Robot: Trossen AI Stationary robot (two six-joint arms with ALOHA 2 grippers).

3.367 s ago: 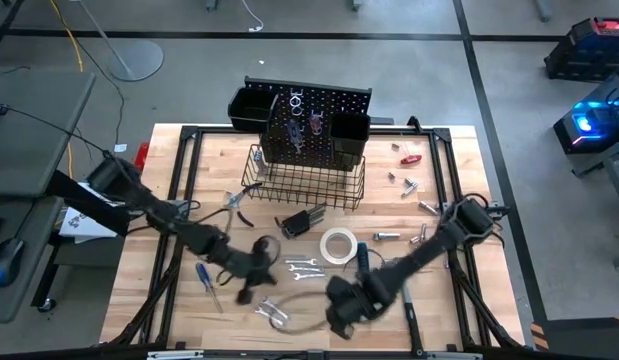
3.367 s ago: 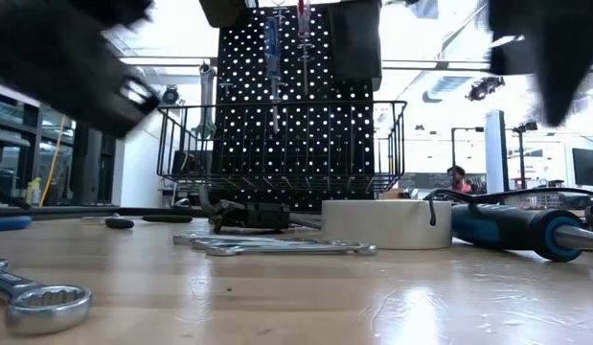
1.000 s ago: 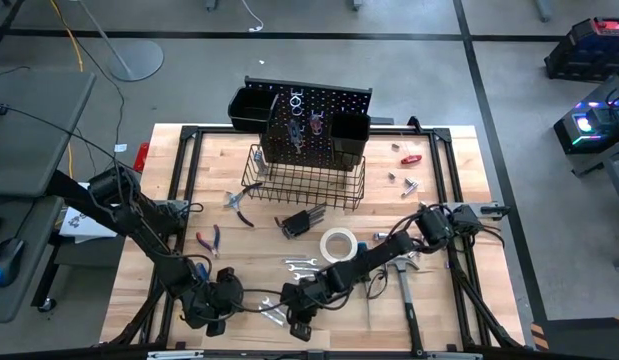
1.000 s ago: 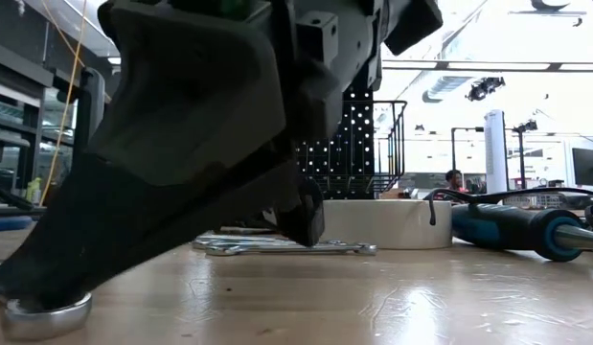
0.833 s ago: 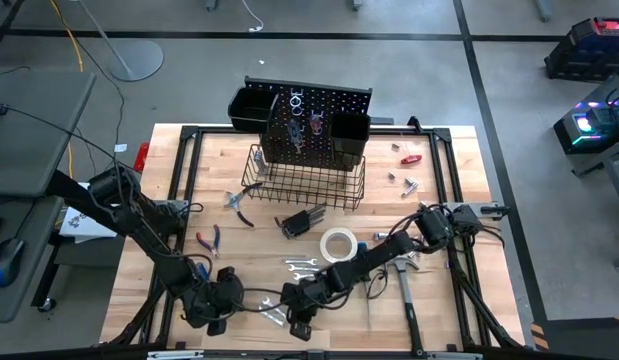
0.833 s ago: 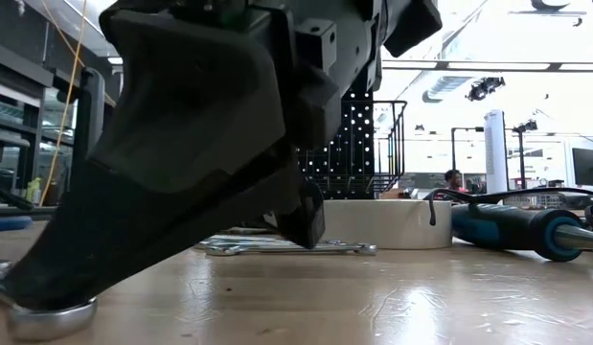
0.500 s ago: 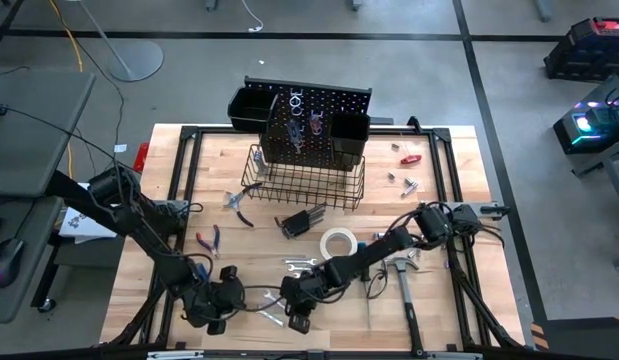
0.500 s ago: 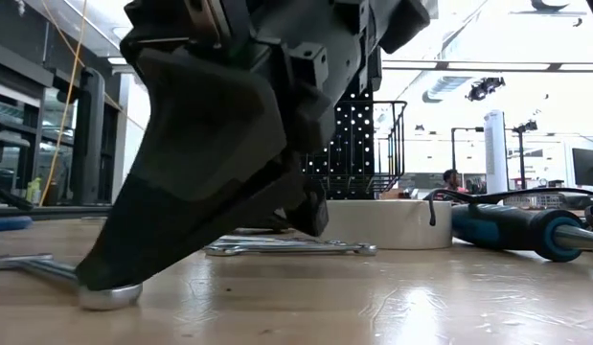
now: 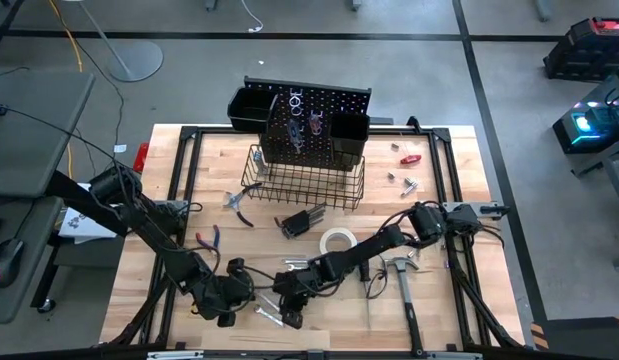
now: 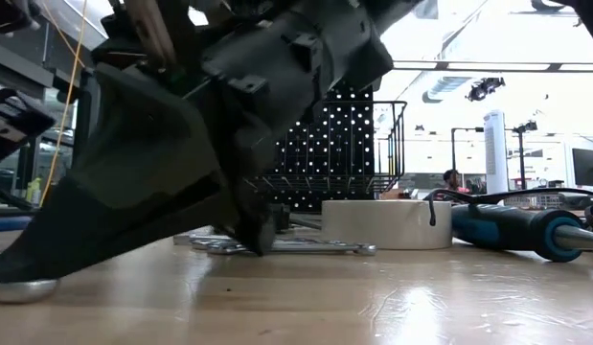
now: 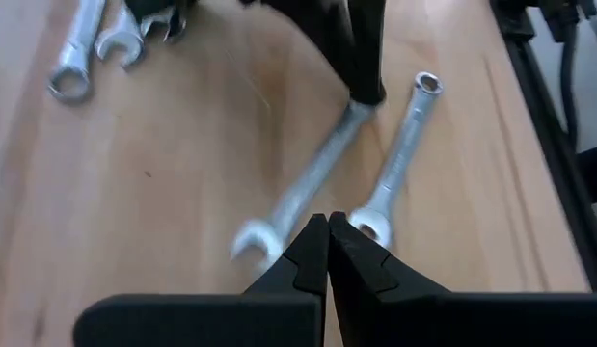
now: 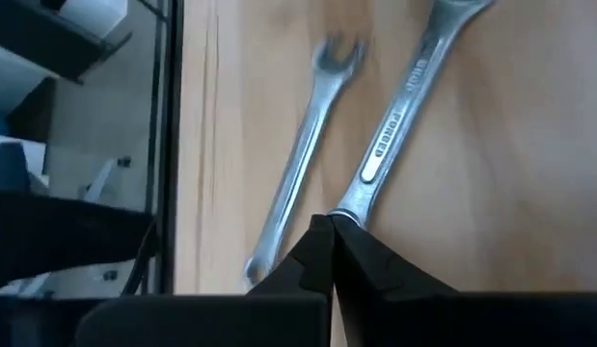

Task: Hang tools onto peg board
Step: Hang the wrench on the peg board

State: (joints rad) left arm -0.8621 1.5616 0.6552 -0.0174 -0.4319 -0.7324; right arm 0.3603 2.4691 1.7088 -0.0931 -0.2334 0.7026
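We see right gripper (image 12: 329, 224) at end of wrench (image 12: 399, 116), fingers shut tight on nothing, wrench still on table (image 9: 189, 190). Left gripper (image 11: 328, 224) shut, empty, tips just above second wrench (image 11: 399, 149). Peg board (image 9: 309, 125) well apart, far past fingers.
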